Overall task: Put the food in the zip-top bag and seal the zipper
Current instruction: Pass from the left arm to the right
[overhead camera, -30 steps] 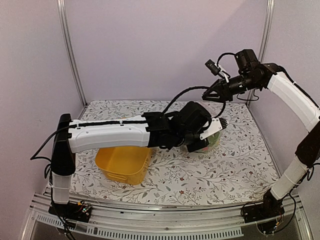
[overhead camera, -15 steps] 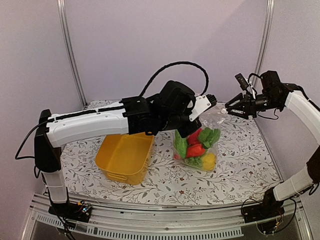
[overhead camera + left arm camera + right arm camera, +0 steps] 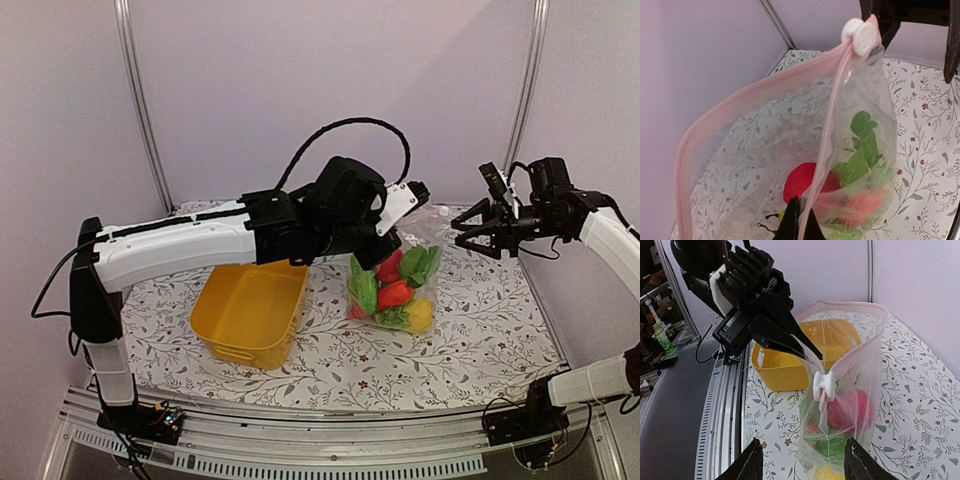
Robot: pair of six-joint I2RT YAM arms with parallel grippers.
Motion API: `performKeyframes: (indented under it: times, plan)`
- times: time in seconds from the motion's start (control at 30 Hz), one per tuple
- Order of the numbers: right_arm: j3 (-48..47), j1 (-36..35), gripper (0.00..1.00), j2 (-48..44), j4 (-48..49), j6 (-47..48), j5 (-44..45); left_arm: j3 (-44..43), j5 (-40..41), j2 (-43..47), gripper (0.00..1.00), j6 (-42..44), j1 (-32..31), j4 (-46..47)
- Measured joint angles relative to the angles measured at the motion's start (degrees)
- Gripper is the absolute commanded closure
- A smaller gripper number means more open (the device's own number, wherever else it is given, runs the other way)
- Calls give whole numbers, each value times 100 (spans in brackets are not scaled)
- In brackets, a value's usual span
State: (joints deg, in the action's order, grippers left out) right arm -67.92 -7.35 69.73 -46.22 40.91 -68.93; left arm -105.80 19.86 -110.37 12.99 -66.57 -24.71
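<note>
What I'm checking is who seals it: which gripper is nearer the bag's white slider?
Right. The right gripper hangs open just beside the slider. The left gripper is shut on the zipper farther along the mouth of the bag.

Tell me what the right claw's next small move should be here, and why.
Probably ease the open right claw onto the white slider and close on it. The left claw pinches the hanging zip-top bag at its top edge and the food is inside, yet the zipper gapes open beyond the slider.
</note>
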Motion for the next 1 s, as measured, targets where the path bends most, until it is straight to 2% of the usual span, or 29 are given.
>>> performKeyframes:
  times: [0.2,0.47,1.0]
  plan:
    - [216,-352,57,9,686,-584,501,-4,-57,-28,100,-61,4,50]
    - [76,-769,68,236,1051,-911,745,-22,-118,-131,100,-125,4,72]
    - [81,-802,84,162,1331,-1134,1270,-35,-116,-142,100,-131,17,109]
